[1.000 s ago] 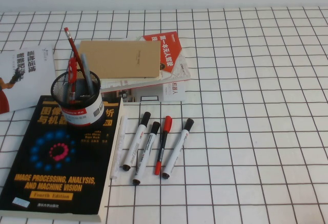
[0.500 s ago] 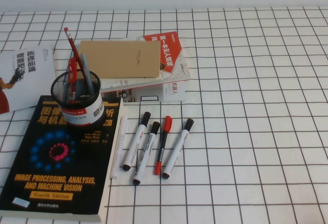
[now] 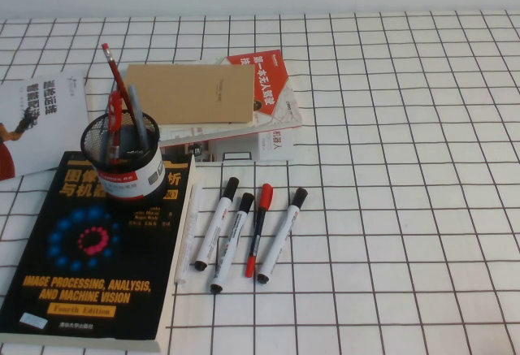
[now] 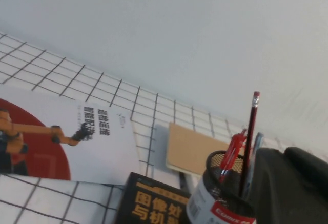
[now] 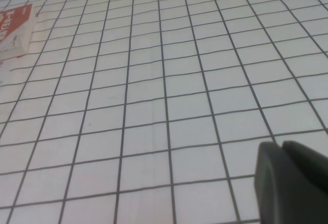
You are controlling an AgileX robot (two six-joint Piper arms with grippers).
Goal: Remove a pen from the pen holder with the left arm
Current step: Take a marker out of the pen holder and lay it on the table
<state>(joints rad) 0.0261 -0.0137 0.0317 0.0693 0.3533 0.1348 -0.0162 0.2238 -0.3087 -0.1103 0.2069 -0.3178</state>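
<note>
**Left hand closed beside the pen holder, no pen taken out**

The left hand (image 4: 286,155) has its fingers pressed together and holds nothing. It does not show in the high view. In the left wrist view, the pen holder (image 3: 134,176) stands just beside the hand, a little ahead of it. It is a black mesh cup with a red and white label whose white letters begin with "Comi".

Three writing tools stand inside the holder: a red and black pencil (image 3: 114,75) with an eraser on top, a red pen (image 3: 114,119) and a grey pen (image 3: 138,115).

The holder stands on a black book (image 3: 89,282) with the orange title "IMAGE PROCESSING, ANALYSIS, AND MACHINE VISION" and the line "Fourth Edition". Chinese characters are printed above the title.

Past the holder from the hand lies a plain brown notebook (image 3: 191,93) on a stack of books. A white booklet (image 4: 77,142) with a picture of an orange robot arm and Chinese writing lies to the left of the holder and the notebook.

Four markers (image 3: 244,233) lie on the counter (image 3: 406,168) beside the black book.

The right hand (image 5: 282,149) has its fingers together and empty, over the bare squares of the counter.
</note>
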